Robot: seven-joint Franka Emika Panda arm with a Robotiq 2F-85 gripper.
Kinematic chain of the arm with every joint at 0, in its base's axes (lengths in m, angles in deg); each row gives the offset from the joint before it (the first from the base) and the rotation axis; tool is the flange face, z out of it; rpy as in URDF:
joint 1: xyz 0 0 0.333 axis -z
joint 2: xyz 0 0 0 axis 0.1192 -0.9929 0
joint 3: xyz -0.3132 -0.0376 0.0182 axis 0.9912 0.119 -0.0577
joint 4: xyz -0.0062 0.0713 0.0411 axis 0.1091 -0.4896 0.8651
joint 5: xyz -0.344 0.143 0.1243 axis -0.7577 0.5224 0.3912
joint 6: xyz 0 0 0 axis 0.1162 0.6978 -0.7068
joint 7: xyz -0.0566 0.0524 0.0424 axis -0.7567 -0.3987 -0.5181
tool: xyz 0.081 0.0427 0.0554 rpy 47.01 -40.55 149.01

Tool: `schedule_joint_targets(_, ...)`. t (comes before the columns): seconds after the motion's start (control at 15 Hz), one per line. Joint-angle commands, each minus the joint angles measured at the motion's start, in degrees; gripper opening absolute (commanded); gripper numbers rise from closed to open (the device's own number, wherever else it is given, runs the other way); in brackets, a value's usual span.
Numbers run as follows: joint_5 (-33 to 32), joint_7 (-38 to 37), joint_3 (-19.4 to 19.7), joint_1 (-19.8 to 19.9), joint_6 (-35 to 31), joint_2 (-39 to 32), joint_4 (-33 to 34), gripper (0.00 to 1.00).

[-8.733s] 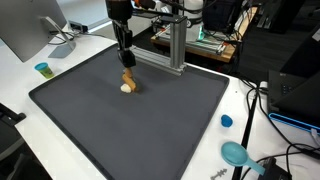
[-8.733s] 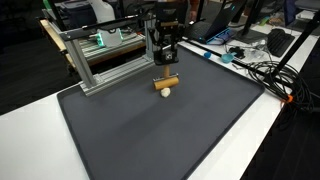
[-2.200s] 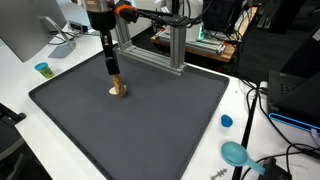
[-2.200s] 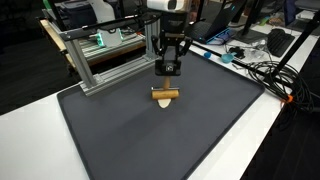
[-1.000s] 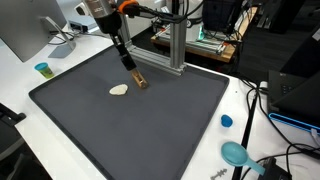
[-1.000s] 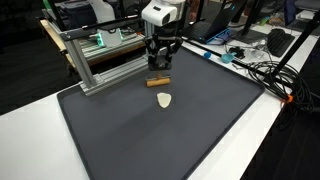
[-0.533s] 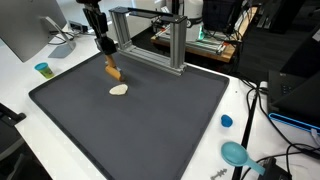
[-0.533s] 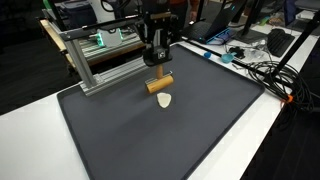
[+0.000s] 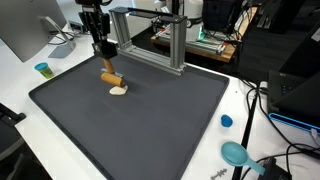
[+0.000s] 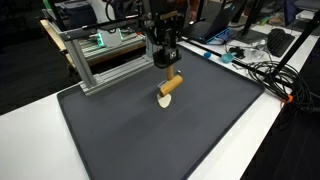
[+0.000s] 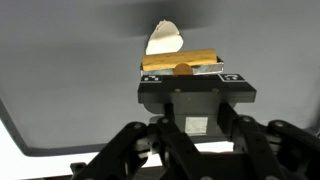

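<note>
Gripper [image 10: 168,68]: fingers closed on tilted wooden peg [image 10: 171,85].
Cream chip [image 9: 119,91]: on grey mat [image 9: 150,120], at peg's 5 o'clock.

Metal frame [image 9: 177,48], teal cup [image 9: 42,69] and blue cap [image 9: 227,121] edge the mat [image 9: 150,130].

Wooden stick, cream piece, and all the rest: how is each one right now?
End effector: shut on the wooden stick.
Wooden stick: gripped, tilted.
Cream piece: lying flat on the dark mat, not gripped.
Small blue cup: standing upright beside the mat.
</note>
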State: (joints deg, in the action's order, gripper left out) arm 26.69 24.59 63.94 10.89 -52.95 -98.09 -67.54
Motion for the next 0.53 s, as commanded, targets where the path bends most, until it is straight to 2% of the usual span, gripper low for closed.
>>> schedule_joint_targets(0.0,2.38,12.83,-1.72,2.25,-5.97,3.06,-4.69,0.21)
schedule_joint_targets(0.4,8.33,35.60,-2.80,4.76,-7.20,6.28,-9.54,0.21)
schedule_joint_targets(0.47,4.55,29.04,-1.73,3.42,-5.71,3.47,-6.81,0.21)
